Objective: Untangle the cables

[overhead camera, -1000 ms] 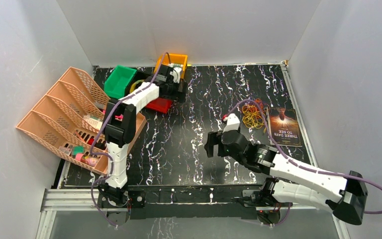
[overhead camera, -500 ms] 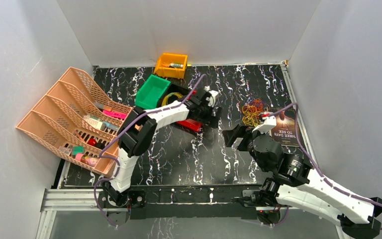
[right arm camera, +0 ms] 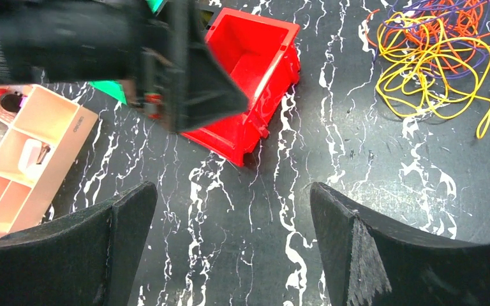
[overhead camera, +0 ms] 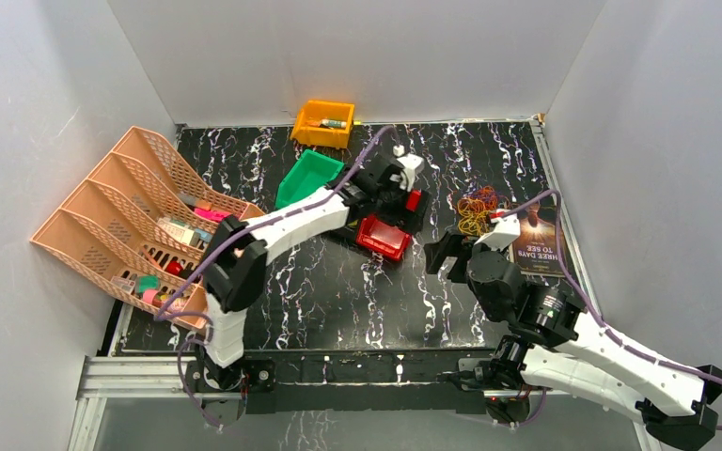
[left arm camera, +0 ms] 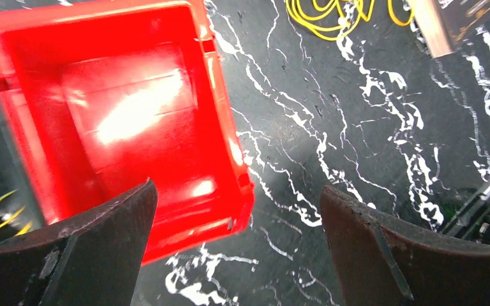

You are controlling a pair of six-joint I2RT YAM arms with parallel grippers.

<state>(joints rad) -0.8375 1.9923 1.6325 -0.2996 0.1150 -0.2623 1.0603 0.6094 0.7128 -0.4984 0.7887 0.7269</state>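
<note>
Nearest me, the right hand [right arm camera: 231, 191]: jaws spread wide, nothing between them, hanging over the bench [overhead camera: 338, 291] right of centre. Just ahead-left of it is the red bin [overhead camera: 383, 236], sitting skewed to the bench edges. The left hand [left arm camera: 236, 191] hovers over that bin's right-hand rim, also spread wide and holding nothing.

The cables [right arm camera: 434, 57] are one clump of yellow, orange and purple loops lying on the bench. They are ahead and to the right of the right hand, up against the left edge of the book [overhead camera: 534, 240]. Yellow is on the near side, orange and purple behind it. The clump runs slightly longer near-to-far, and one yellow loop trails out at its near-right corner.

My read: untangling not started, nothing gripped. The right hand is the closer one, with a straight reach forward-right. The left hand would have to cross rightward from over the red bin. I'd go for the trailing yellow loop with the right.

Further back: green bin [overhead camera: 308, 176], then orange bin [overhead camera: 324, 122] at the far wall.
</note>
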